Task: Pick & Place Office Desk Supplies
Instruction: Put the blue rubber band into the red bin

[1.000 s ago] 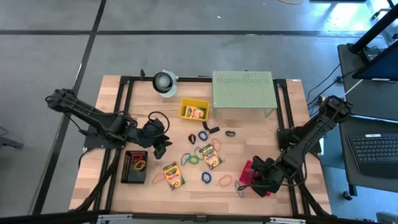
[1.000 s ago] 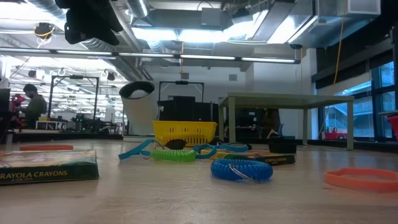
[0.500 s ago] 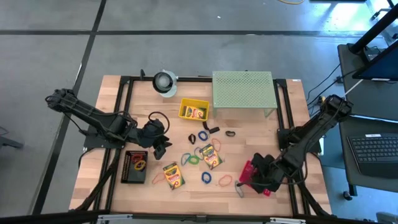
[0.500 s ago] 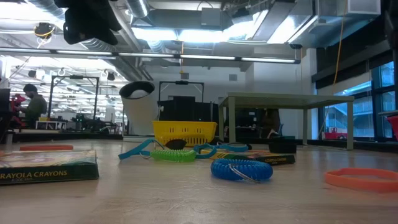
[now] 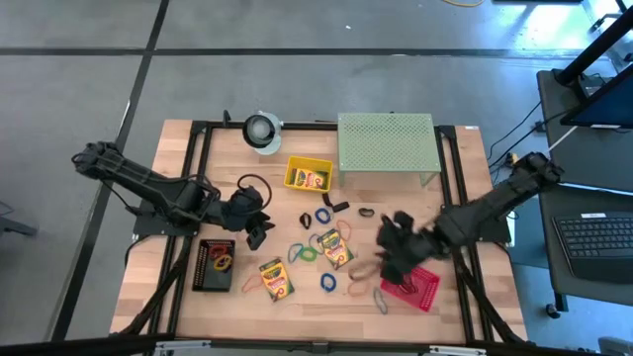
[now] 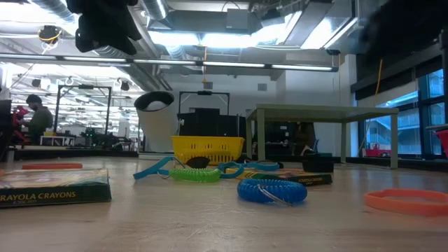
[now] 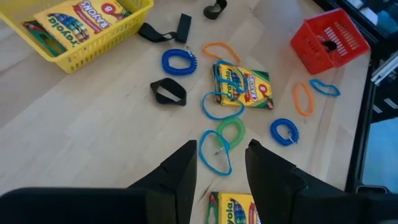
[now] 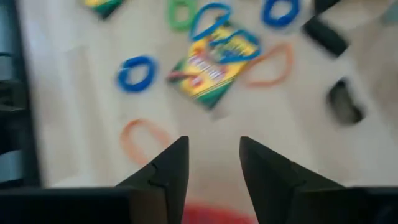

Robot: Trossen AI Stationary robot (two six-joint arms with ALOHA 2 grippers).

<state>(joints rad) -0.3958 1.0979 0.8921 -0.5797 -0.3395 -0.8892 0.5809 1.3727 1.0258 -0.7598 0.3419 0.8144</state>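
While hanging over the lower-right part of the desk [image 5: 178,138] in the high view, right hand [image 5: 388,259] seen over the upper-left edge of the red basket [image 5: 415,287], fingers [image 8: 166,171] parted with nothing between them. Below it in its wrist view: a crayon box [image 8: 211,62] with a blue loop across it, a blue coiled band [image 8: 137,73] to the picture's left, an orange loop [image 8: 140,138] nearer the fingers, a second orange loop [image 8: 270,63] right of the box.

Left hand [image 5: 259,229] placed left of centre in the high view, above the desk, fingers [image 7: 183,171] apart and empty. Ahead of it in its wrist view: a green coiled band [image 7: 231,132] and a blue loop [image 7: 214,158] just beyond the fingertips, a crayon box [image 7: 244,84] at centre, a black clip [image 7: 168,92] to its left. Yellow basket [image 7: 74,25] in the upper left, holding another crayon box [image 7: 87,15].

In the high view, black tray [image 5: 215,264] at lower left with bands inside, a crayon box [image 5: 276,279] just right of it. Pale green perforated stand [image 5: 386,146] at upper centre, round white-and-grey open-ended canister to its left.
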